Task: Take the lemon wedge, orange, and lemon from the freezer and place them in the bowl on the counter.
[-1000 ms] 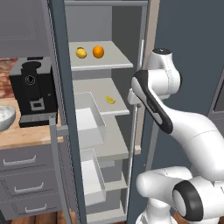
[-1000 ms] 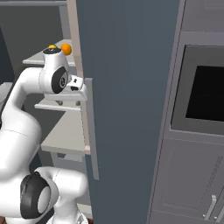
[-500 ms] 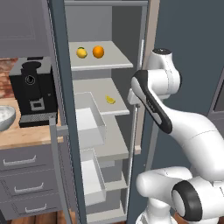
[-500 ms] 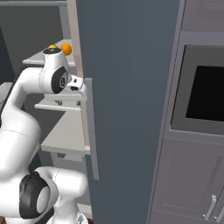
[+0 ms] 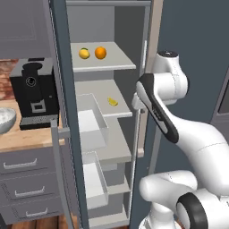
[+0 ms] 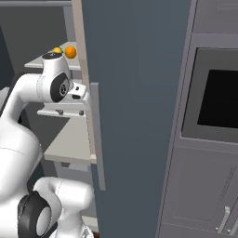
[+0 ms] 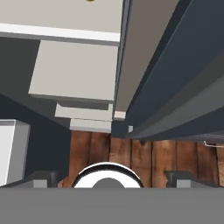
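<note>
one lemon (image 5: 84,53), one orange (image 5: 100,53), one lemon wedge (image 5: 112,102), one bowl (image 5: 5,120), one coffee machine (image 5: 35,95)

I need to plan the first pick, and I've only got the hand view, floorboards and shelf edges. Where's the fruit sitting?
Observer: The lemon and the orange sit side by side on the freezer's top shelf.
Operator: And the wedge?
Observer: The lemon wedge lies alone one shelf lower.
Operator: Where's the bowl?
Observer: The bowl is on the counter, left of the black coffee machine.
</note>
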